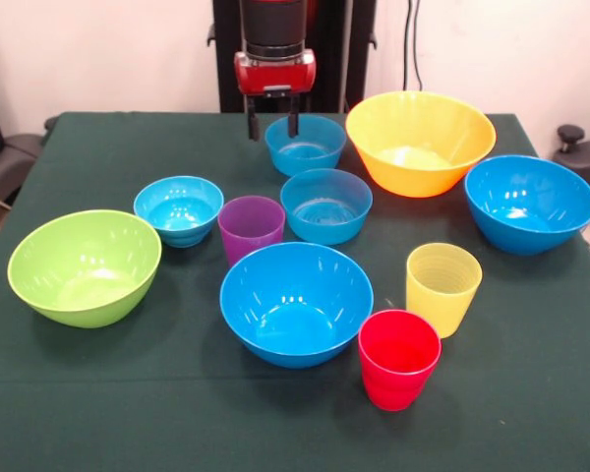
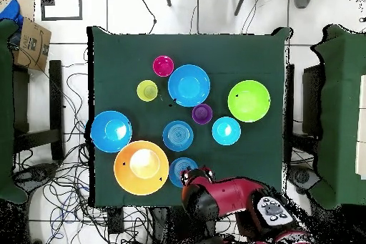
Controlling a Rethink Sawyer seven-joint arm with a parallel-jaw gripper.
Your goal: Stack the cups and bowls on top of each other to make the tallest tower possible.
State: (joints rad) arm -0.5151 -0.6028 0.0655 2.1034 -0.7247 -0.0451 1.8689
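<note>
All the bowls and cups sit apart on the green tabletop [image 1: 98, 393]. Nothing is stacked, so there is no tower.

The red and black gripper [image 1: 272, 126] hangs low at the far side of the tabletop. Its two thin black jaws are spread apart and hold nothing. They point down just beside the rim of a small blue bowl [image 1: 305, 145] (the one farthest back). From above, the gripper [image 2: 187, 177] sits at the edge of that same bowl [image 2: 181, 170].

Just beside that bowl is the very big yellow bowl [image 1: 420, 143], the biggest one here. A big blue bowl [image 1: 529, 204] sits near it, by the edge of the tabletop.

In the middle is another small blue bowl [image 1: 325, 205]. A purple cup [image 1: 251, 227] stands just beside it, and a third small blue bowl [image 1: 179, 209] is on the cup's other side. The lime green bowl [image 1: 85, 266] sits just beside that third small blue bowl.

Nearer the front is one more big blue bowl [image 1: 296, 302]. The yellow cup [image 1: 442, 288] and the red cup [image 1: 398, 358] stand close together next to it. All three cups are upright with their open ends up.

From above, cables [image 2: 53, 177] lie in a tangle on the white floor beside the tabletop, and a cardboard box [image 2: 30, 41] rests on the floor off to one side.
</note>
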